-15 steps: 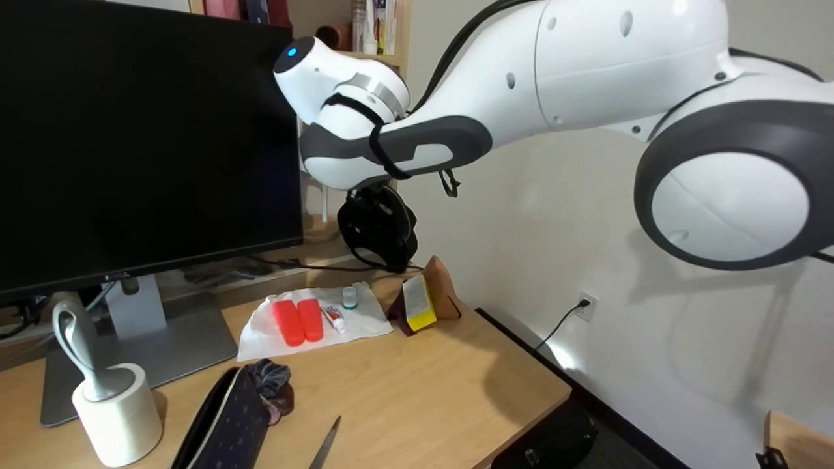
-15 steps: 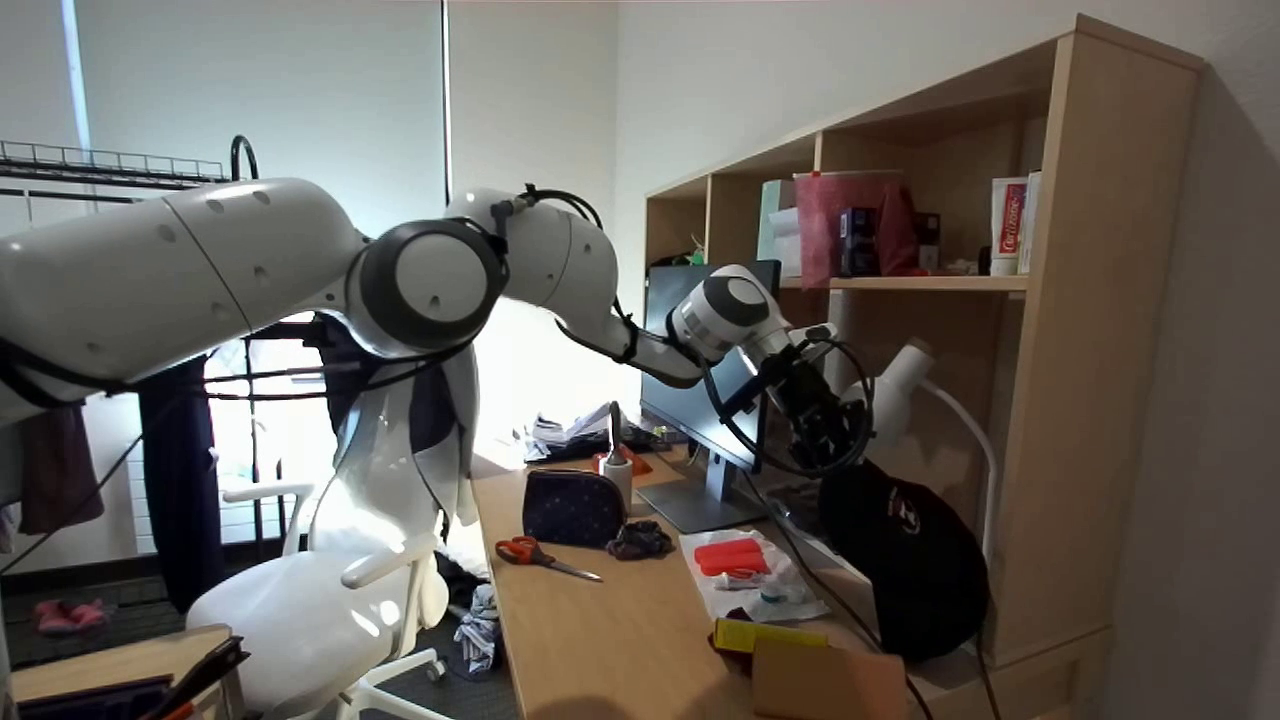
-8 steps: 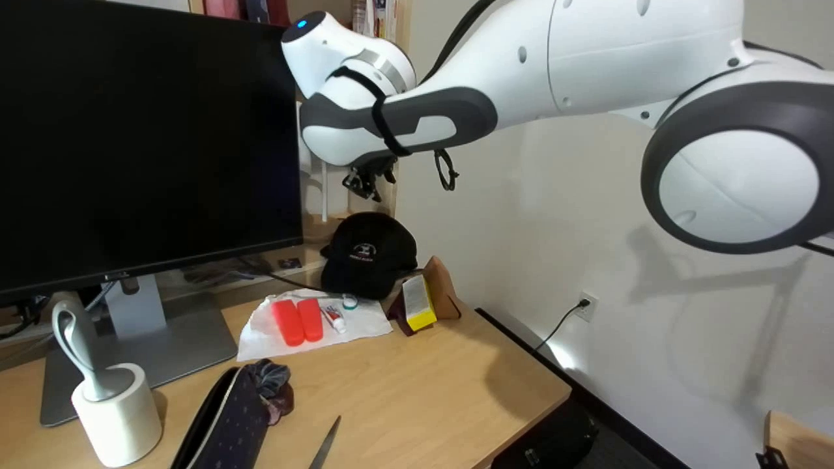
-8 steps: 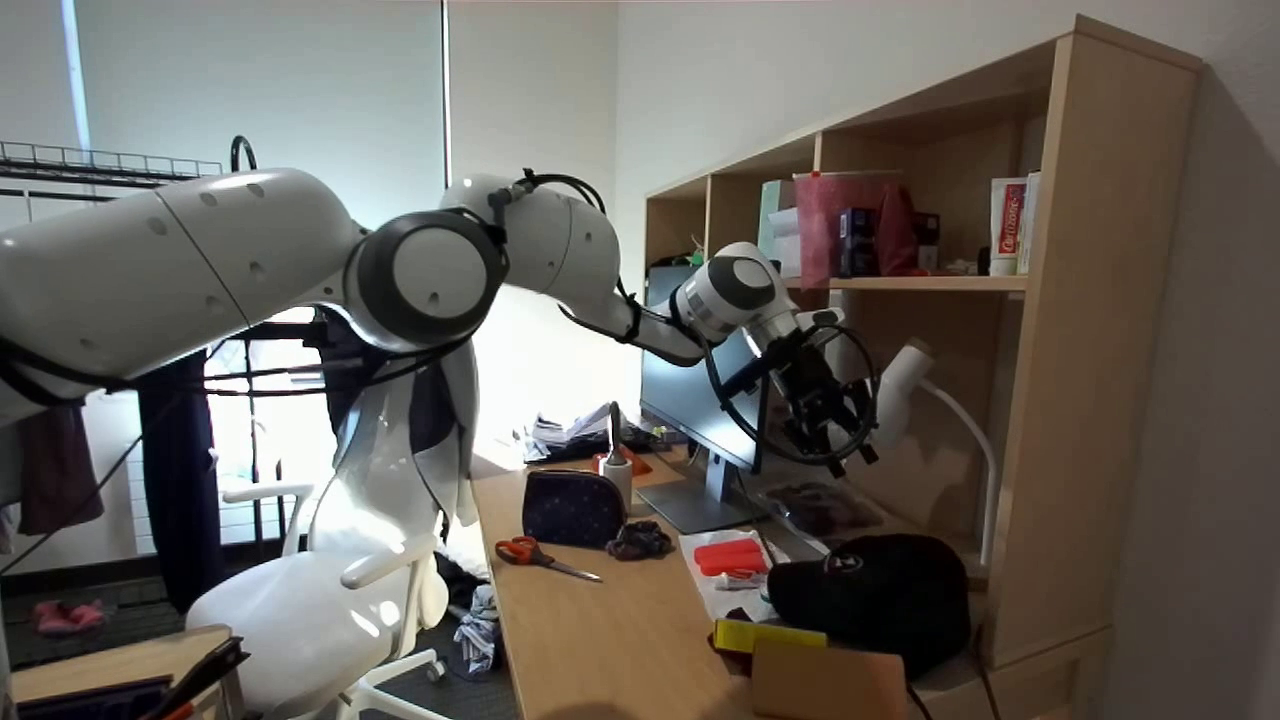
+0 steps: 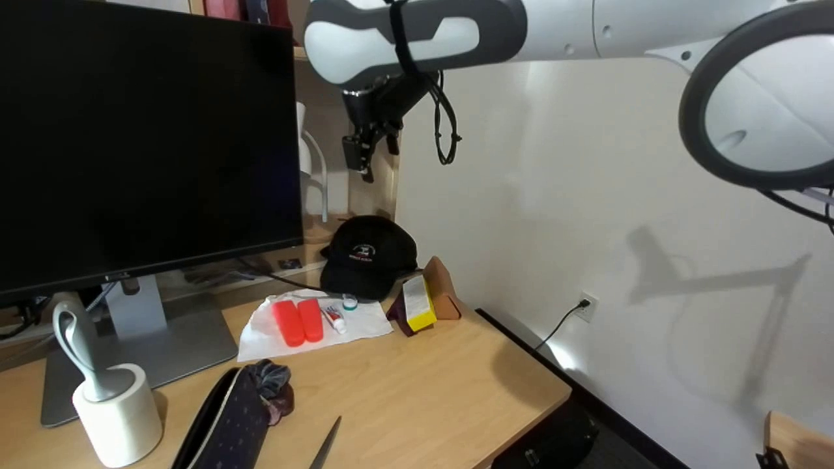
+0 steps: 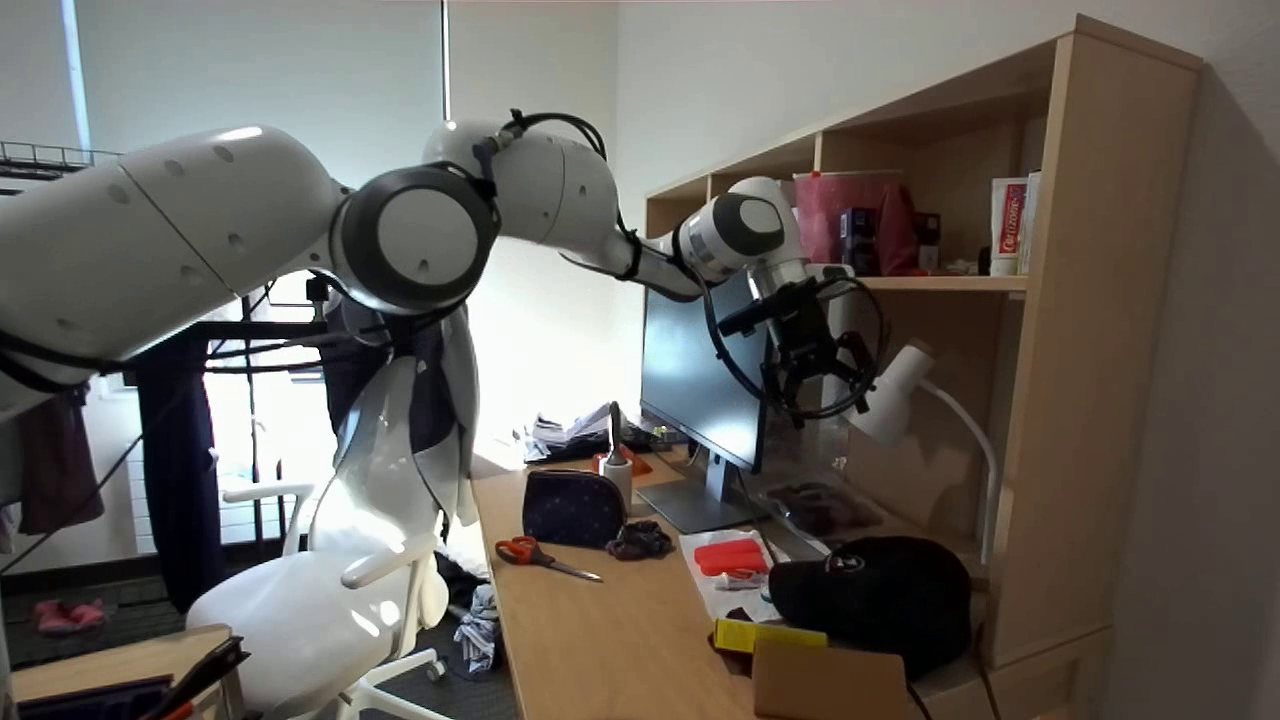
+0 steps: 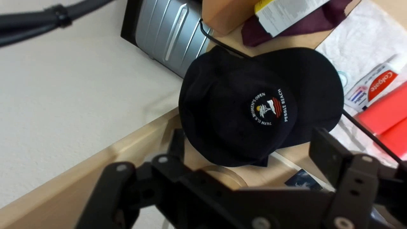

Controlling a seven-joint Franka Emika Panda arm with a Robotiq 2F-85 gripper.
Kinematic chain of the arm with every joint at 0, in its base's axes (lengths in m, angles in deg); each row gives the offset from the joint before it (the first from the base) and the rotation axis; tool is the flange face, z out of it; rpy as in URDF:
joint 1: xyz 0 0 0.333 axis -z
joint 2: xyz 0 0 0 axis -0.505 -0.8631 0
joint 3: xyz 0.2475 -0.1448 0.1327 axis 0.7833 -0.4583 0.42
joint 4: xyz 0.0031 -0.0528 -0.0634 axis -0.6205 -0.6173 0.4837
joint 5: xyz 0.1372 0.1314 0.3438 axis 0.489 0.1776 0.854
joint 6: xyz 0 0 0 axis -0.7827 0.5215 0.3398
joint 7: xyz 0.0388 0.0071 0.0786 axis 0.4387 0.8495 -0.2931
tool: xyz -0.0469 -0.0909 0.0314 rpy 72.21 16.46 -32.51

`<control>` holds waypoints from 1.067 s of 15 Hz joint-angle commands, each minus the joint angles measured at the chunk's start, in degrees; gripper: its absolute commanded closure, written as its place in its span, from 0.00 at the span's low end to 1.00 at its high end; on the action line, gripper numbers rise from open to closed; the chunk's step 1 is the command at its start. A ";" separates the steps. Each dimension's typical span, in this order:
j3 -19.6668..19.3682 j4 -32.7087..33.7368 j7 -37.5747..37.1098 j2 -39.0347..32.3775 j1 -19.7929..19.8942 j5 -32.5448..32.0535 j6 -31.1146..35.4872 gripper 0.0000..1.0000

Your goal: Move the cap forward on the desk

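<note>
- In an exterior view, the tool (image 5: 374,156) hangs above the black baseball cap (image 5: 368,251), apart from it; the cap rests at the back of the surface (image 5: 423,384), just beside the yellow carton (image 5: 419,304).
- In an exterior view, a white tube (image 6: 1008,225) labelled "Cortizone" stands on the bookshelf (image 6: 1120,330).
- In the wrist view, the tool's fingers (image 7: 327,156) stand spread wide; the cap bears "78TH U.S. WOMEN'S OPEN" and "PEBBLE BEACH", and the toothpaste tube (image 7: 370,84) reads "Colgate".

Cloth, Wood, Plastic, Metal

Cap (image 7: 235,105): matt cloth, embroidered front. Desk (image 5: 417,391): smooth wood, faint sheen. Bookcase (image 6: 1110,300): smooth wood. Arm (image 6: 560,190): smooth, glossy. Chair (image 6: 270,620): glossy plastic. Pouch (image 6: 572,508): matt cloth. Scissors (image 6: 545,560): plastic handles, metal blade.
</note>
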 commanded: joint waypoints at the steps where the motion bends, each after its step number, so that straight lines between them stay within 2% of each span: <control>1: 1.36 -4.25 7.60 6.33 2.50 1.18 -4.98 0.00; 4: 1.71 -6.69 11.26 9.42 4.38 1.37 -5.80 0.00; 6: 1.99 -10.36 14.80 11.72 5.35 0.87 -3.57 0.00; 12: 3.62 -25.76 21.69 19.78 6.91 0.22 3.35 0.00; 16: 3.87 -36.32 21.37 24.94 7.58 0.42 11.55 0.00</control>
